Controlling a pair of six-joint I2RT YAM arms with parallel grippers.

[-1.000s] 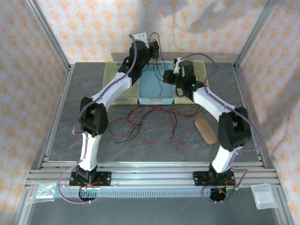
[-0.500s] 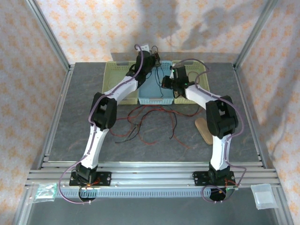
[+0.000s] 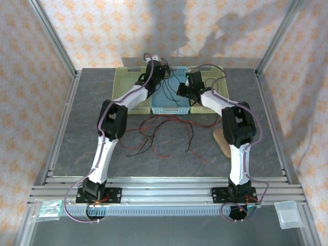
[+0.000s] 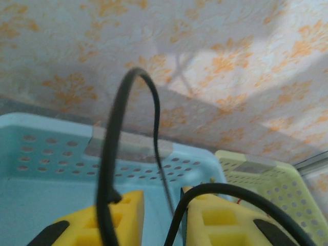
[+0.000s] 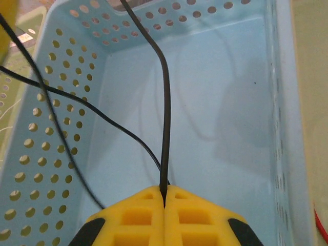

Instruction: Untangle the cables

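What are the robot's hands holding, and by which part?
The right hand pinches a black cable mid-length between shut fingertips, over the blue basket. The left hand is open; cable only drapes across it.

Grey table (image 3: 77, 148): blue basket (image 3: 169, 109) back ctr, yellow basket (image 3: 123, 89) beside. Red/blk cables (image 3: 147, 132) mid-table, wooden oval (image 3: 224, 143) to R.

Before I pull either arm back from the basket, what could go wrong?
A black loop hangs over the open left gripper. Retreating could snag it and drag it out of the blue basket. The right gripper is shut on the black cable, and lifting may tug the crossing strands into a new tangle.
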